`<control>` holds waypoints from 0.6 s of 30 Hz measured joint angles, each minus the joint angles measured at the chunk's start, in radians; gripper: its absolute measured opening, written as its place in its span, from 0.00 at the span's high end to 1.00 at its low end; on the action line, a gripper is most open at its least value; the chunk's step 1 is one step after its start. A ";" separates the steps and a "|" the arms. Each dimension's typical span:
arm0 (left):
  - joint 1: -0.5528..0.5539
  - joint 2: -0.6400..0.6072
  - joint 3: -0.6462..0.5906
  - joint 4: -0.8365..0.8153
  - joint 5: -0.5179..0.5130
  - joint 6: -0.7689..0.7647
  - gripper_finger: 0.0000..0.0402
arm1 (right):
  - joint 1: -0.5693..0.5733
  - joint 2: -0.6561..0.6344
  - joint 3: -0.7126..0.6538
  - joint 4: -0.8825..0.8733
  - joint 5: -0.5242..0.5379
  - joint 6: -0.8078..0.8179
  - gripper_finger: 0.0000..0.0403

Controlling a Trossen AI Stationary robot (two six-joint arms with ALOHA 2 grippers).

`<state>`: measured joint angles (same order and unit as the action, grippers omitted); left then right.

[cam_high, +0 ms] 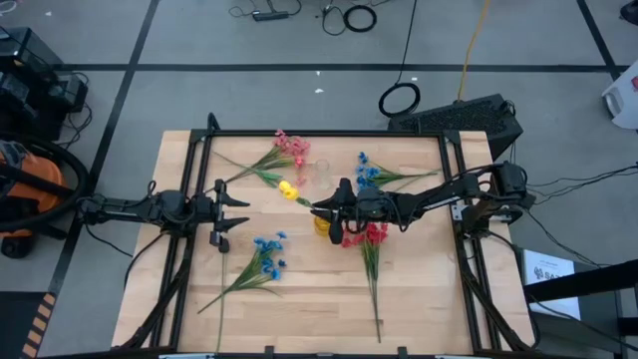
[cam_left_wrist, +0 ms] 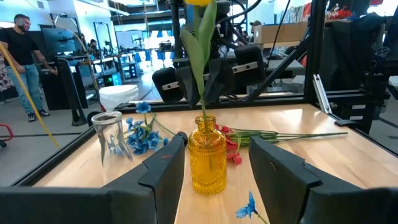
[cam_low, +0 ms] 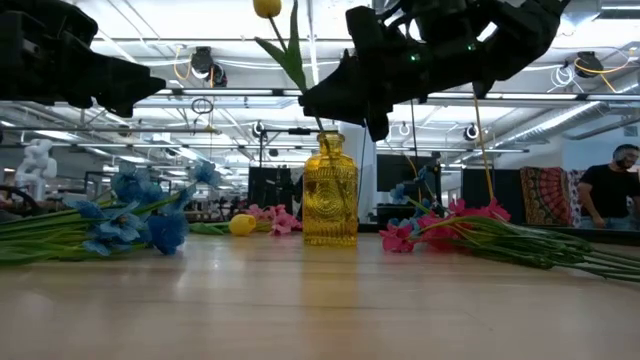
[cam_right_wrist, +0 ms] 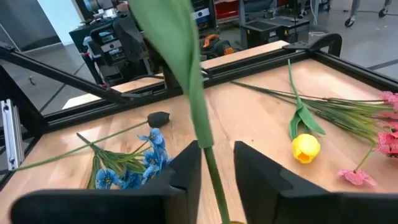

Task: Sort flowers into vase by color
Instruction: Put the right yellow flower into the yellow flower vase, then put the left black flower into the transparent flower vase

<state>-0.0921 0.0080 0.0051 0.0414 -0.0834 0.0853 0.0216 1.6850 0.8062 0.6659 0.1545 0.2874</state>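
Note:
The yellow-amber vase (cam_high: 321, 225) (cam_low: 330, 195) (cam_left_wrist: 208, 155) stands mid-table. A yellow tulip's stem (cam_low: 322, 125) sticks into its neck; the bloom (cam_low: 267, 8) leans toward the table's left. My right gripper (cam_right_wrist: 216, 165) (cam_high: 329, 209) hovers above the vase, open, fingers either side of that stem. My left gripper (cam_high: 237, 211) (cam_left_wrist: 217, 168) is open, level, left of the vase and apart from it. Lying flat are a second yellow tulip (cam_right_wrist: 306, 148), a pink spray (cam_high: 291, 148), two blue bunches (cam_high: 367, 172) (cam_high: 267, 254) and a red spray (cam_high: 367, 237). My right gripper comes from the table's right, slanting down, its fingers across the tulip's stem (cam_right_wrist: 210, 163) a little above the vase's neck. The stem lies against the inner side of one finger (cam_right_wrist: 189, 171); a gap shows to the other. The tulip stands tilted in the vase.
A clear glass jar (cam_left_wrist: 112, 134) (cam_high: 321, 172) stands behind the vase toward the far edge. A black frame (cam_high: 329, 133) borders the table. Bare wood lies along the near edge (cam_low: 320, 300). People stand in the room beyond (cam_low: 615, 190).

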 joint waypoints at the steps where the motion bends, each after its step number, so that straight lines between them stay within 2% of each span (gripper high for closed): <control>1: 0.000 0.000 0.000 0.000 0.000 0.000 0.54 | 0.000 -0.010 0.000 -0.018 0.000 -0.001 0.75; 6: 0.000 0.000 0.000 -0.002 0.000 0.000 0.54 | 0.000 -0.105 0.000 -0.153 0.001 -0.035 0.69; 12: 0.000 0.000 0.000 -0.002 0.000 0.000 0.54 | 0.000 -0.270 0.000 -0.343 0.012 -0.068 0.68; 18: 0.000 0.000 0.000 -0.003 0.000 0.000 0.54 | 0.000 -0.454 0.000 -0.586 0.123 0.068 0.69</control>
<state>-0.0920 0.0078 0.0055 0.0388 -0.0830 0.0854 0.0216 1.2306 0.8062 0.0797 0.2770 0.3550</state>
